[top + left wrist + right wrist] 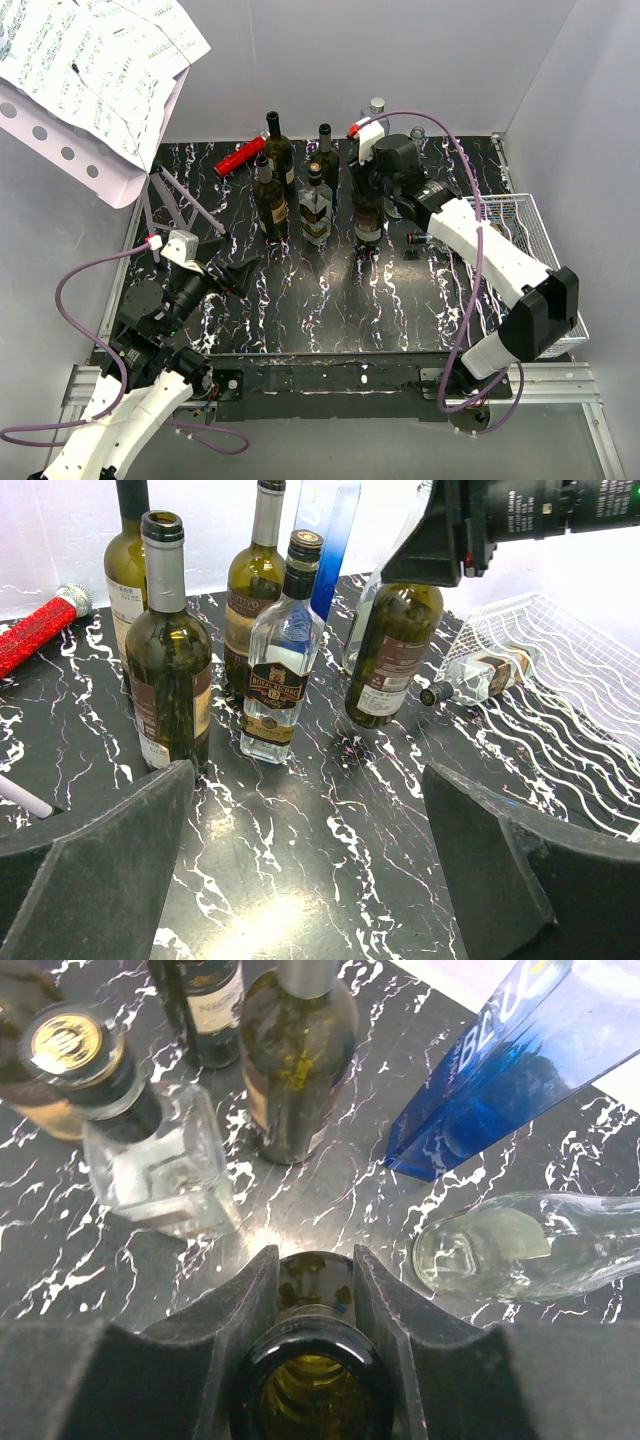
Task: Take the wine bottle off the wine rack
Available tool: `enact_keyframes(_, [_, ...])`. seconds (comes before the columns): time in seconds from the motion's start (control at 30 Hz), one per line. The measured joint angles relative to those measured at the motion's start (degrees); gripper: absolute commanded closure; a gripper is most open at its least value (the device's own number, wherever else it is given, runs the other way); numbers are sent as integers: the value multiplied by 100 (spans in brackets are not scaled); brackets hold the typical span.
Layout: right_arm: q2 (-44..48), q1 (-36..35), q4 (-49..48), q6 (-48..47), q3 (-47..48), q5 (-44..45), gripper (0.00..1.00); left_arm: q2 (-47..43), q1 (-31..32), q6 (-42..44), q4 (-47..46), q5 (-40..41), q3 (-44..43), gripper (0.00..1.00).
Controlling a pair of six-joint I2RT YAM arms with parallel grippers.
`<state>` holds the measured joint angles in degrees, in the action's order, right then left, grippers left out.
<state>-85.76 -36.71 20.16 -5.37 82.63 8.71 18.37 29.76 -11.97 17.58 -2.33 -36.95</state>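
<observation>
Gripping the wine bottle (pixel 312 1400) neck, right tool (pixel 314 1275) clamped.

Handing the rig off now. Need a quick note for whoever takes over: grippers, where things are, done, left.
Left gripper: open, empty, high over the black marbled tabletop.
Right gripper: shut on the neck of the olive-green glass wine bottle.
That bottle is off the white wire-grid rack, slightly tilted, beside the other standing bottles.
Done: bottle lifted off the rack.
Left: probably set it upright, release, retract. Cannot tell if its base bears on the table.
Note: a small clear labelled bottle lies at the rack's edge.
</observation>
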Motion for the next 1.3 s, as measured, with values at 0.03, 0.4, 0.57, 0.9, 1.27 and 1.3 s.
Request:
enact_keyframes(0.03, [-70, 28, -81, 59, 0, 48, 99, 0, 0, 0, 0, 0, 0, 2])
enact_keyframes(0.4, [-509, 273, -914, 422, 0, 389, 99, 0, 0, 0, 0, 7, 0, 2])
enact_keyframes(0.57, [-706, 407, -1241, 621, 0, 431, 99, 0, 0, 0, 0, 48, 0, 2])
enact_keyframes(0.9, [-848, 544, -1478, 925, -2, 518, 73, 0, 0, -2, 0, 85, 0, 2])
enact_keyframes(1.27, [-887, 553, -1558, 970, -74, 706, 76, 0, 0, 0, 0, 85, 0, 2])
enact_keyframes(1.3, [-901, 553, -1580, 975, -111, 704, 76, 0, 0, 0, 0, 85, 0, 2])
